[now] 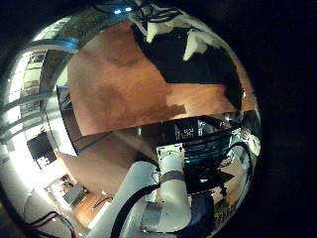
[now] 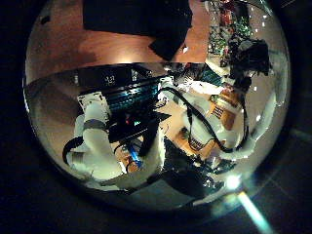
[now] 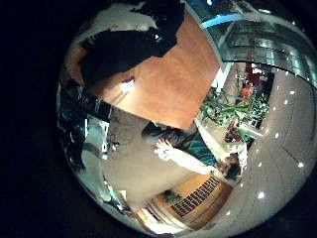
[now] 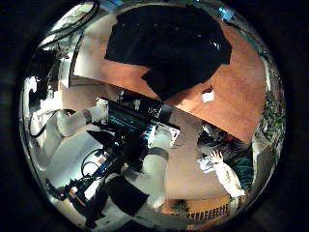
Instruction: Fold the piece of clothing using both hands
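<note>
A dark piece of clothing (image 4: pixel 169 43) lies spread flat on a wooden table (image 4: pixel 241 97), far below the right hand's palm. It also shows in the right little finger side palm view (image 3: pixel 124 50), in the left little finger side palm view (image 1: pixel 193 59) and in the left thumb side palm view (image 2: pixel 136 15). My left hand's pale fingertips (image 1: pixel 149 30) hang relaxed above the clothing and hold nothing. A hand (image 2: pixel 244 54) on a white arm shows just below the table's edge in the left thumb side palm view; its fingers are unclear.
The table's front edge (image 1: pixel 149 124) runs below the clothing, with bare wood (image 3: pixel 173 74) beside it. A small pale spot (image 4: pixel 208 95) lies on the table near the clothing's corner. White arms (image 4: pixel 145 179) and dark equipment (image 2: pixel 127 93) stand in front of the table.
</note>
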Available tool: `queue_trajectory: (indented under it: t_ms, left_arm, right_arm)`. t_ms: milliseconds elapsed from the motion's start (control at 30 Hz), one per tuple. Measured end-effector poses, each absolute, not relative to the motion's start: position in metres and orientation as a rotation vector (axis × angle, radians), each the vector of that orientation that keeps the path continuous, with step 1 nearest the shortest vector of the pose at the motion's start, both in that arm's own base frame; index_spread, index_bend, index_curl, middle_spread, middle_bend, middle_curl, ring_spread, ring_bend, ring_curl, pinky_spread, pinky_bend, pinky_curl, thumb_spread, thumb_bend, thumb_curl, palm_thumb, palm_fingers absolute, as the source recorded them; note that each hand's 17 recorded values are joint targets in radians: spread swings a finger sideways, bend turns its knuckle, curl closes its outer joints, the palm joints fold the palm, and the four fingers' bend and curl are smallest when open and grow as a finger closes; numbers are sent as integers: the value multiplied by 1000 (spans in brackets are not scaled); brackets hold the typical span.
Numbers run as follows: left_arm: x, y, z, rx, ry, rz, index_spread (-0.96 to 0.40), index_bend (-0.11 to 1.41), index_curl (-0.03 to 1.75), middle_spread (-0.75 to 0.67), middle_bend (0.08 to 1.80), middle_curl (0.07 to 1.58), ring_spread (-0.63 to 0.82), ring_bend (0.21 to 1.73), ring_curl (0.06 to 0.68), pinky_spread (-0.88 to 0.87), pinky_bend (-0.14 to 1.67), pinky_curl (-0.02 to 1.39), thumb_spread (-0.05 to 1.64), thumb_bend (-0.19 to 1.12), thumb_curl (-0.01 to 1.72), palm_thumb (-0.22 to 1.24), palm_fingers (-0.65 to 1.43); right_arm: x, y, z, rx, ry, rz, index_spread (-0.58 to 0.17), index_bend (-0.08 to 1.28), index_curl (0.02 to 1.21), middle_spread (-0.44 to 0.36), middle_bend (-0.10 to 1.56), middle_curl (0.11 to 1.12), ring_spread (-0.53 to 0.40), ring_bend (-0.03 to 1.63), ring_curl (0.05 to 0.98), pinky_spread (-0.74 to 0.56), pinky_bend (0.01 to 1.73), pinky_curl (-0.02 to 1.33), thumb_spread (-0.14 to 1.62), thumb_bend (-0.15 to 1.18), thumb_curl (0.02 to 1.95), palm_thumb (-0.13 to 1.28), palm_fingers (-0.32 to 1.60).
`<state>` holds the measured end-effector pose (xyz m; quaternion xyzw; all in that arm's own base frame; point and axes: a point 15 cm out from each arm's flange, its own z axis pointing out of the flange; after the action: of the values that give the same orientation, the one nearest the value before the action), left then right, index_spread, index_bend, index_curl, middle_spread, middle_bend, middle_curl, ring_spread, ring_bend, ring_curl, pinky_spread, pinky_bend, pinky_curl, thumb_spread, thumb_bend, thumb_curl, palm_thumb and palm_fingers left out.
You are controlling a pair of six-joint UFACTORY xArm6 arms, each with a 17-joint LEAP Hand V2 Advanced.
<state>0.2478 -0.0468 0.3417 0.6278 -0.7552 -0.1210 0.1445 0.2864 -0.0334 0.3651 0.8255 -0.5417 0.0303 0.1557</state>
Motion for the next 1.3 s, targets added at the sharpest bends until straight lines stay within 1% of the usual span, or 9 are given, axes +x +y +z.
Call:
queue_trajectory:
  t_ms: [300,500,633,833,1067,1300]
  left_arm:
    - [254,-50,340,1804,-2174,-341,21,144,243,259,229,381,473,666,216,508,414,332,1049,-26,304,200,25]
    - [254,-50,325,1745,-2210,-360,24,147,249,270,223,379,473,674,217,507,423,328,1048,-25,307,199,18]
    - [264,-43,312,1674,-2309,-355,22,154,256,287,203,372,471,672,217,506,429,327,1046,-31,306,189,5]
    - [286,-35,272,1558,-2477,-371,11,144,262,337,177,345,482,662,213,515,445,326,1015,-31,305,153,-38]
    - [325,-34,221,1575,-2665,-257,8,133,251,360,178,321,483,665,214,506,461,326,992,-27,305,151,-46]
    - [336,-48,170,1563,-2669,-240,3,137,240,363,182,310,481,669,217,499,473,325,982,-28,308,158,-44]
  right_arm:
    - [284,-47,367,2346,-1579,76,-345,148,249,-12,301,366,5,810,239,375,883,188,951,-29,260,53,130]
    - [283,-44,364,2344,-1608,47,-345,148,250,-11,303,365,6,813,236,375,889,185,950,-30,266,42,129]
    - [281,-38,362,2343,-1642,18,-345,150,252,-6,308,365,13,811,233,375,890,182,958,-27,269,40,133]
    - [276,-30,358,2291,-1740,-52,-345,150,254,-11,320,365,16,821,233,378,893,176,970,-26,272,41,152]
    - [270,-30,351,2222,-1767,-104,-346,151,259,-4,325,364,17,809,229,379,900,172,981,-26,273,42,148]
    - [267,-29,347,2209,-1767,-120,-345,154,262,-3,321,360,17,808,226,379,903,166,991,-26,272,43,149]
